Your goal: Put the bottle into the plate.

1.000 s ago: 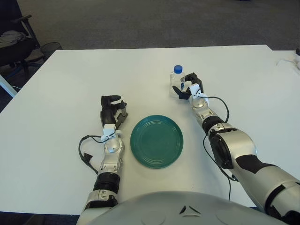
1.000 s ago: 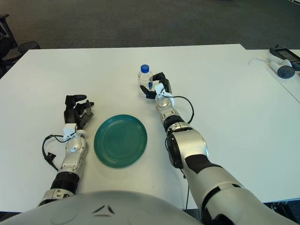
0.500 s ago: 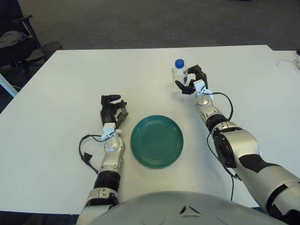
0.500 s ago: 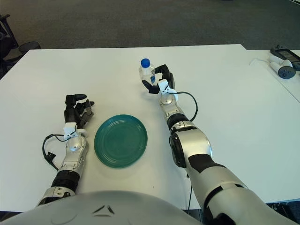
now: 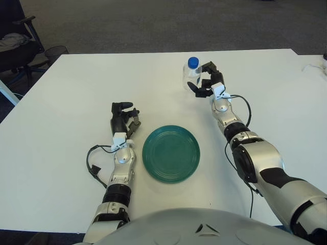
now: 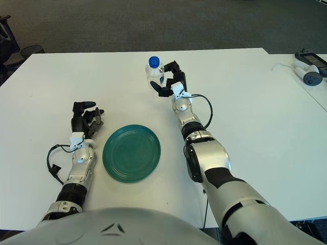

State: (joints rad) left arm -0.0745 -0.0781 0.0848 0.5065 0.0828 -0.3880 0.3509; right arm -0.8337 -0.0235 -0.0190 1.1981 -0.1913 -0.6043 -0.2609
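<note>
- The bottle is now gripped in the right hand and has been carried up and leftward.
- The plate lies well nearer, beside the relaxed left hand; lowering remains.

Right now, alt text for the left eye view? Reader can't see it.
The robot's right hand grips a clear water bottle with a blue cap, upright beyond and right of an empty green plate on a white table. The left hand shows left of the plate, holding nothing.
</note>
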